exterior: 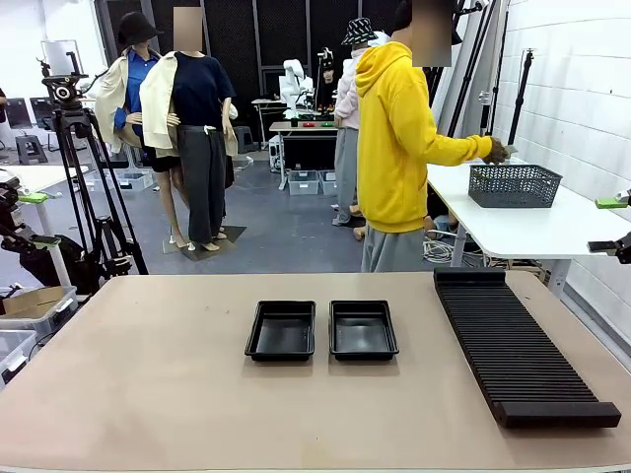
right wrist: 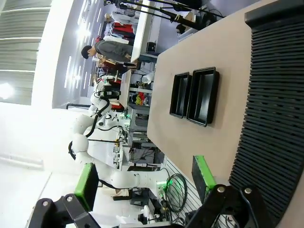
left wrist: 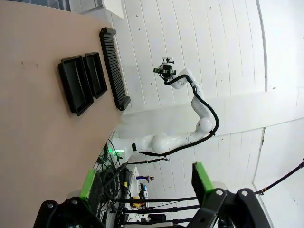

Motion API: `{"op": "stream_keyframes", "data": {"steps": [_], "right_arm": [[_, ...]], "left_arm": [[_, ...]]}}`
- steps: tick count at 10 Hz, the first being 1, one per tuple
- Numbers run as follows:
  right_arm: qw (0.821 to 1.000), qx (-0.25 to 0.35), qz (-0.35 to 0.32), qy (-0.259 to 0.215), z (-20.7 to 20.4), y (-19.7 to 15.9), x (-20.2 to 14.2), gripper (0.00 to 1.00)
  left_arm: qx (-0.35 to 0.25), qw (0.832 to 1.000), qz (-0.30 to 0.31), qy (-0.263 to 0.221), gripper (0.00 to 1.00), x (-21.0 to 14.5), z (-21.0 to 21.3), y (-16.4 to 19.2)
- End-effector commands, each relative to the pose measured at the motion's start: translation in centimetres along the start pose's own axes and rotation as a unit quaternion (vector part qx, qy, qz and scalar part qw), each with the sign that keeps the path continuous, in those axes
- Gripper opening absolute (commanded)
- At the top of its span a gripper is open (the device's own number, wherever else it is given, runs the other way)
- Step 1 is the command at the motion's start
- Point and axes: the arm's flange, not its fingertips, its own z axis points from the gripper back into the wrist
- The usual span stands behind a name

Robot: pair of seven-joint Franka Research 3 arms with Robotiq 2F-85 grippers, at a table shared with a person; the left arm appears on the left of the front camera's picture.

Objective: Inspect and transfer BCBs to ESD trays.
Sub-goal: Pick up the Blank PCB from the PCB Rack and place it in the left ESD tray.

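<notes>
Black ESD trays (exterior: 282,330) x2, side by side, table (exterior: 148,394) ctr. Ribbed rack (exterior: 518,345) at 3 o'clock of trays, apart. Left gripper (left wrist: 145,179): jaws spread, released. Right gripper (right wrist: 144,179): same. Person (exterior: 399,138), yellow hoodie, at 12 o'clock past table; hand (exterior: 496,151) at mesh basket (exterior: 514,184) rim, grip unclear.

Noted white brick wall (exterior: 582,89) just right of the person's hand (exterior: 496,151), white side table (exterior: 513,232) directly below it. Logged grey floor (exterior: 286,227) down and left of that hand, black tripod (exterior: 79,158) far left, dark wall panels (exterior: 256,39) up and left.
</notes>
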Motion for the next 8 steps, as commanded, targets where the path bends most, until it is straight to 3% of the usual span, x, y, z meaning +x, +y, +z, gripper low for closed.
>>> {"op": "stream_keyframes", "data": {"steps": [1,8], "right_arm": [[1.000,0.000,-0.001,0.001,-0.05,0.00,0.01,1.00],[1.000,0.000,-0.001,0.001,-0.05,0.00,0.01,1.00]], "left_arm": [[-0.001,1.000,0.002,-0.004,1.00,0.02,0.10,-0.05],[-0.001,1.000,0.002,-0.004,1.00,0.02,0.10,-0.05]]}}
